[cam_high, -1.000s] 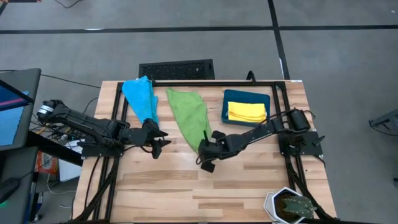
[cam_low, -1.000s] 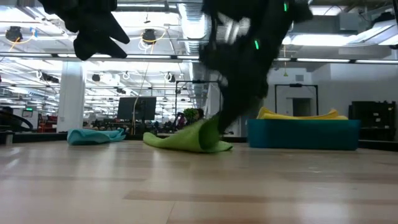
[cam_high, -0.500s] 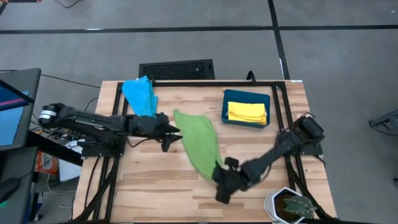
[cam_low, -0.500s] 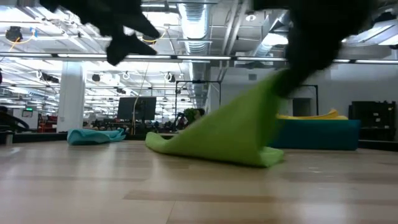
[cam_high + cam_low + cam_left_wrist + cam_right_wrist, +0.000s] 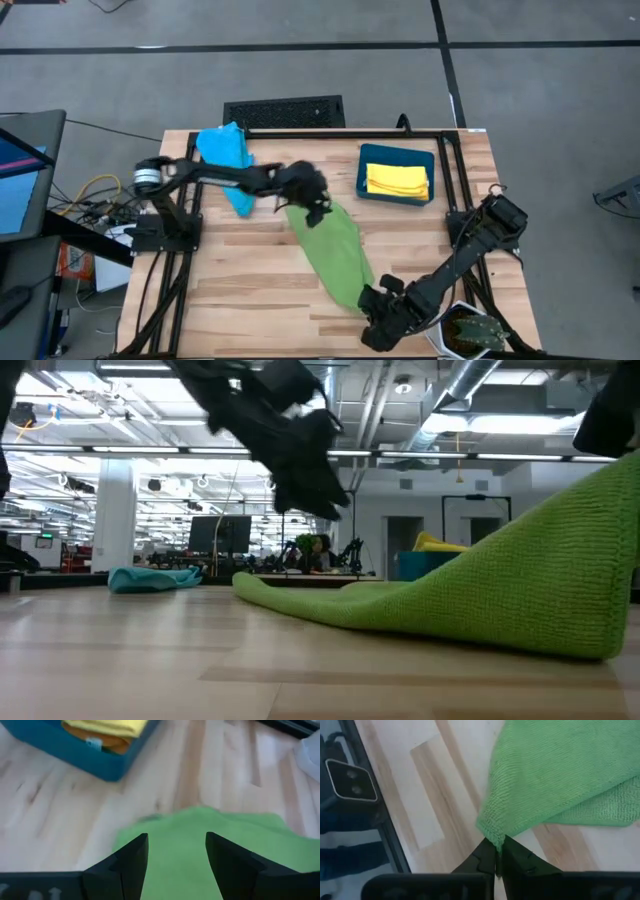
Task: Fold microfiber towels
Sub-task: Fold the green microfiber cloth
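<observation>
Near table's front edge, right gripper pinches green towel corner; left gripper spread apart above far end.

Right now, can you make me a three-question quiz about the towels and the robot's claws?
1. Where is the yellow towel? A) in the teal bin B) on the floor C) in a gripper
2. What colour is the towel stretched across the table? A) orange B) green C) pink
3. What is the right gripper doing? A) pinching the green towel corner B) holding nothing C) lifting the bin

A: it lies folded inside the bin.
B: the high view shows green.
A: its wrist view shows the corner between its fingers.
</observation>
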You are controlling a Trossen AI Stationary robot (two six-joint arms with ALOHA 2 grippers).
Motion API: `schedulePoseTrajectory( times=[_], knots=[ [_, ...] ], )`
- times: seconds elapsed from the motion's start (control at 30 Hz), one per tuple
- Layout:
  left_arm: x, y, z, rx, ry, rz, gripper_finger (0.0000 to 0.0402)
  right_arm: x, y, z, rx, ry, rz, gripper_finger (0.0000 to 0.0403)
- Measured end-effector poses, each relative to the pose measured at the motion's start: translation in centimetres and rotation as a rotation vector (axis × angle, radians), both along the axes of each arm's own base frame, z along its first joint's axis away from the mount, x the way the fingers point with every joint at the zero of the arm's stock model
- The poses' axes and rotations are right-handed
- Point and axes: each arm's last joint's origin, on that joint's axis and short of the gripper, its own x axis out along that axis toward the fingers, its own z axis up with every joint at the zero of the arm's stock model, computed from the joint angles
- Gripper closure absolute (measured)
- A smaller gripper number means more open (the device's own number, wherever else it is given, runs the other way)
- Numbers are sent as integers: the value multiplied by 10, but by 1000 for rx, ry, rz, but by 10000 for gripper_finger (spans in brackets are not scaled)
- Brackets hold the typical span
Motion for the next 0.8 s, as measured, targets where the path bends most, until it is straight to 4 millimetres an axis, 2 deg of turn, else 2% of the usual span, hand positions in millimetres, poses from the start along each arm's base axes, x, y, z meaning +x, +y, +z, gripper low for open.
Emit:
schedulePoseTrajectory(
  times=[0.13,0.27,0.4,0.57,0.67,0.73,0.8],
  knots=[
    [27,27,-16,-81,65,-68,209,0,0,0,2,2,-12,359],
    [45,36,-45,-78,207,-127,209,0,-1,0,2,3,-18,360],
    [57,42,-63,-10,269,-112,209,1,-1,0,15,1,-40,360],
    [61,44,-69,29,261,-99,209,-1,1,0,22,0,-50,359],
    [60,43,-70,26,260,-157,217,-1,2,0,22,-3,-47,359],
    [60,40,-70,-20,257,-196,239,-1,2,0,19,-3,-47,359],
    [59,33,-71,-34,275,-228,278,-2,0,0,3,0,-51,359]
  ],
)
